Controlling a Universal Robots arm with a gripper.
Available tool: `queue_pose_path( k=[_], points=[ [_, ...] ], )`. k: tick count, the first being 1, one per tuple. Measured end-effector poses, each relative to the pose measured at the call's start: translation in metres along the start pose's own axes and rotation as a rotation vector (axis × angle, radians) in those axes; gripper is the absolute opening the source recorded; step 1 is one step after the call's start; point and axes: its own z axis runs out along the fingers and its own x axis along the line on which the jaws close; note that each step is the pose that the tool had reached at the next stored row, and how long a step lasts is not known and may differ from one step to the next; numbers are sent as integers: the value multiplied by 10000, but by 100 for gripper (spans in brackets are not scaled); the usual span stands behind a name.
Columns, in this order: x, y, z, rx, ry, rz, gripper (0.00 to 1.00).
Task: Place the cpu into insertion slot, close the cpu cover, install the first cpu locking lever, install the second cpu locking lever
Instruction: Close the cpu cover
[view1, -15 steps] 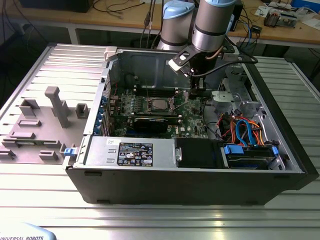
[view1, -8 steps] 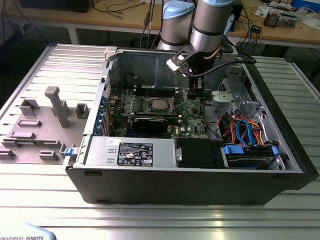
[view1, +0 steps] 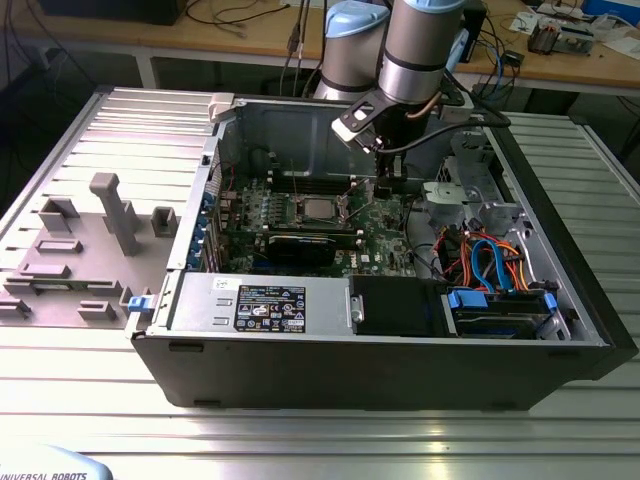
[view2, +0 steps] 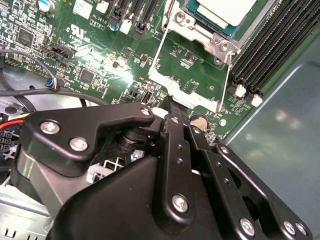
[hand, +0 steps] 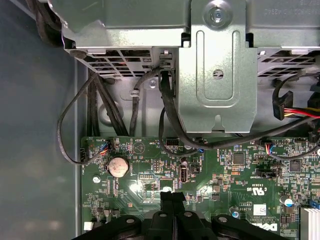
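A: Fingers (hand: 167, 201): state?
B: Pressed together, nothing between them. In the first wrist view the two tips meet along one seam. The gripper (hand: 173, 196) is low over the board (hand: 210, 175), at the exterior view's right of the socket (view1: 339, 210).

A: Location of the cpu?
B: The cpu (view2: 220, 11) lies flat in the socket, metal top up. The cover (view2: 184, 88) stands tilted open off it, and the board shows through its window. Its free edge is just beside the fingertips. Contact cannot be confirmed.

A: Step in hand?
B: Judged to be closing the cover. Placement looks complete, and the cover is not down.

A: Failure modes?
B: 1. The free edge is thin. Closed tips bearing on it off-centre could slip and strike the small parts on the board.
2. A push on one corner could twist the cover so that it lands skewed on the cpu.
3. The black cable (view2: 55, 92) runs close beside the gripper's links, and a sideways sweep could snag it.

A: Clearances?
B: Tight on most sides. The memory slots (view2: 280, 45) border the socket, and the case wall (view2: 285, 130) lies just past them. The drive cage (hand: 215, 75) stands near, with cables trailing from it. The black card (view1: 300, 246) flanks the socket in the exterior view. Open room is upward, since the case side is off.
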Motion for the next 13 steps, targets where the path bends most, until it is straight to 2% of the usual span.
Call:
queue_pose_path(
  k=[13],
  points=[
    [0, -37, 0, 0, 0, 0, 11]
  ],
)
